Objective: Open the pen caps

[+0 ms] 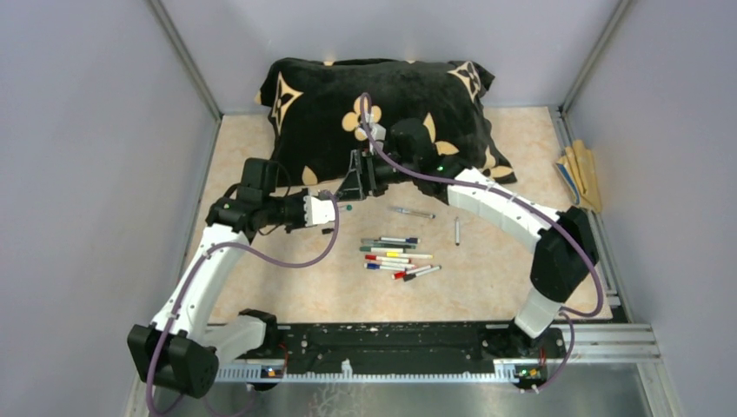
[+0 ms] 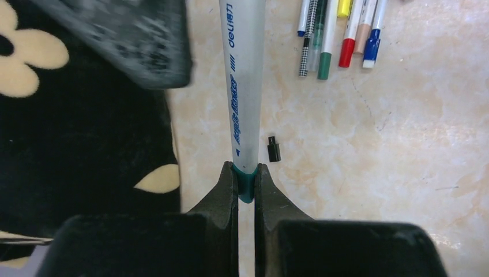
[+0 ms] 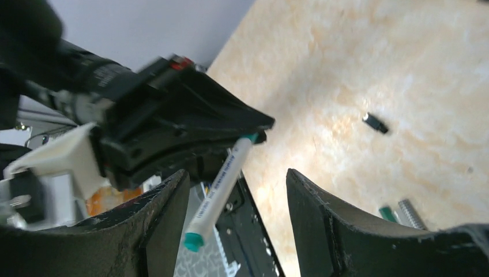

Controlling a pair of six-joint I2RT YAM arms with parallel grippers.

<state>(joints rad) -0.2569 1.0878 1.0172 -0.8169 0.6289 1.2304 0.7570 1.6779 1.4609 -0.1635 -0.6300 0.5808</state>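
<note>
My left gripper point(image 2: 246, 173) is shut on the teal end of a grey-white pen point(image 2: 242, 86), whose barrel sticks straight out past the fingertips. In the right wrist view that pen point(image 3: 222, 184) runs between the fingers of my right gripper point(image 3: 236, 176), which is open and apart from the barrel; the pen's free teal tip point(image 3: 193, 241) points at the camera. From above, both grippers point(image 1: 337, 208) point(image 1: 355, 189) meet in front of the pillow. A loose black cap point(image 2: 274, 148) lies on the table beside the pen. Several capped pens point(image 1: 395, 256) lie in a cluster mid-table.
A black pillow with tan flowers point(image 1: 382, 113) fills the back, right behind the grippers. One single pen lies behind the cluster and one to its right. A folded tan cloth rests against the right wall. Grey walls enclose the table on three sides.
</note>
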